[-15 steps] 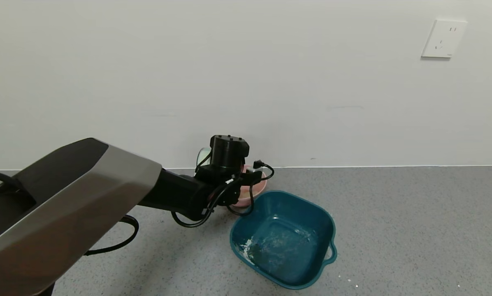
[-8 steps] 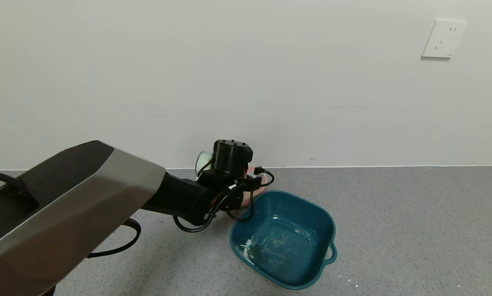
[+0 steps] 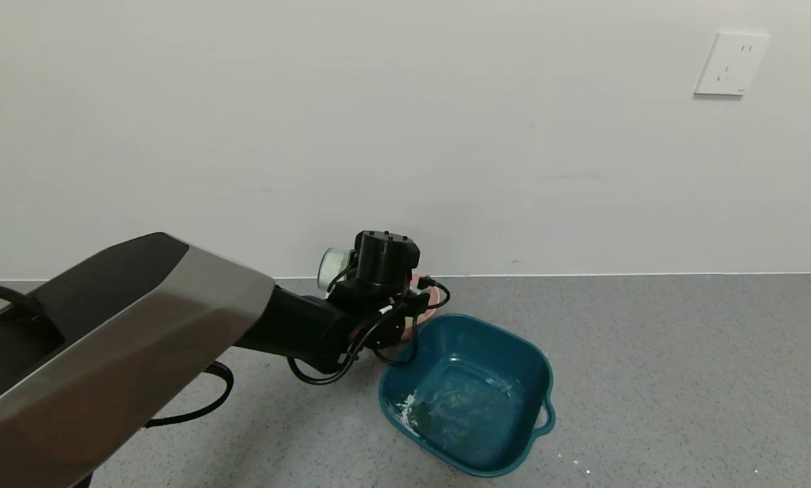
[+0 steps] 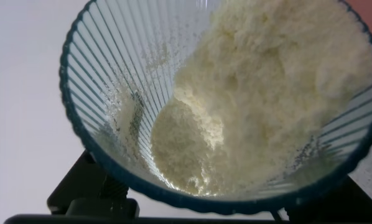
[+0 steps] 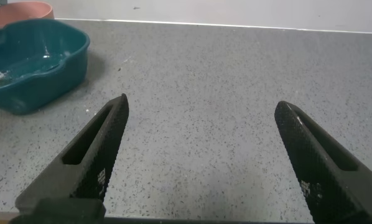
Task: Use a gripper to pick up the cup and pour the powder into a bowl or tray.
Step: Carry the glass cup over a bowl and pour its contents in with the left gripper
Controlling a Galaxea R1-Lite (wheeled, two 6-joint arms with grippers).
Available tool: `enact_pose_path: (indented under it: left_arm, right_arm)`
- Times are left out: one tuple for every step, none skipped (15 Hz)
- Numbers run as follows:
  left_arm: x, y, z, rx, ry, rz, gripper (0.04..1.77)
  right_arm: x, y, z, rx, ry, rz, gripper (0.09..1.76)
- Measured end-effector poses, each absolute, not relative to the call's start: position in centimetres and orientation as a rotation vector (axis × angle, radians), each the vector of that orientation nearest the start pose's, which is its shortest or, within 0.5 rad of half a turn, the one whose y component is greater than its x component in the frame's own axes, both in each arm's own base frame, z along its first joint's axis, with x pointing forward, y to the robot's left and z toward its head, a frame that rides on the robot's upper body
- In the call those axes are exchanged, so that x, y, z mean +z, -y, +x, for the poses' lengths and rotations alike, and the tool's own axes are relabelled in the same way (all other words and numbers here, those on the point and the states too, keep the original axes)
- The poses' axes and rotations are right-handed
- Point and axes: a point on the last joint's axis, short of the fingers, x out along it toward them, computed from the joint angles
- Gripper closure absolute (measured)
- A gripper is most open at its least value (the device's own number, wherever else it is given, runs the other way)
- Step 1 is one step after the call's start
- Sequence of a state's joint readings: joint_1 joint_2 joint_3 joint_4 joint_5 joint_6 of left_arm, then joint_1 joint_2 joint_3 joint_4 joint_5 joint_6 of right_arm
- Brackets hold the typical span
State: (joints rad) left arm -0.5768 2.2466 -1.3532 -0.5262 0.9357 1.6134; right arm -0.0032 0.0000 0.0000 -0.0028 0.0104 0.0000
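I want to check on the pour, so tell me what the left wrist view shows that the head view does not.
Only the left wrist view looks into the cup: white powder heaped against one side of its ribbed wall.

Only the head view shows the setting: the left gripper holding the cup above the pink bowl, the teal tub streaked with white residue beside it, and a wall socket.

Both show the cup, but the head view catches only its outside.

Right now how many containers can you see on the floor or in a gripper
3. The cup, holding powder, is in the left gripper near the wall. The pink bowl sits behind the arm, mostly hidden. The teal tub sits in front of it.
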Motion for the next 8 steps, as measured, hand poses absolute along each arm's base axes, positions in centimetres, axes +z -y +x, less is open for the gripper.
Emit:
enact_pose_path:
  left_arm:
    - [11.19,22.63,38.12,0.068,-0.519,1.840,0.51]
    - [11.23,22.62,38.13,0.074,-0.523,1.841,0.51]
    - [11.24,22.62,38.14,0.080,-0.528,1.843,0.51]
    - [11.27,22.61,38.15,0.086,-0.532,1.843,0.51]
    - [11.25,22.60,38.15,0.094,-0.539,1.844,0.51]
    - [11.23,22.61,38.15,0.101,-0.546,1.847,0.51]
    - [11.23,22.60,38.14,0.114,-0.556,1.851,0.51]
    - [11.26,22.62,38.15,0.122,-0.559,1.853,0.51]
  right_arm:
    - [7.58,-0.03,-2.28,0.007,0.003,0.000,0.14]
    - [7.58,-0.03,-2.28,0.007,0.003,0.000,0.14]
    - [7.58,-0.03,-2.28,0.007,0.003,0.000,0.14]
    - [7.58,-0.03,-2.28,0.007,0.003,0.000,0.14]
    - [7.58,-0.03,-2.28,0.007,0.003,0.000,0.14]
    - [7.58,-0.03,-2.28,0.008,0.003,0.000,0.14]
    - [7.58,-0.03,-2.28,0.008,0.003,0.000,0.14]
    - [7.58,-0.03,-2.28,0.007,0.003,0.000,0.14]
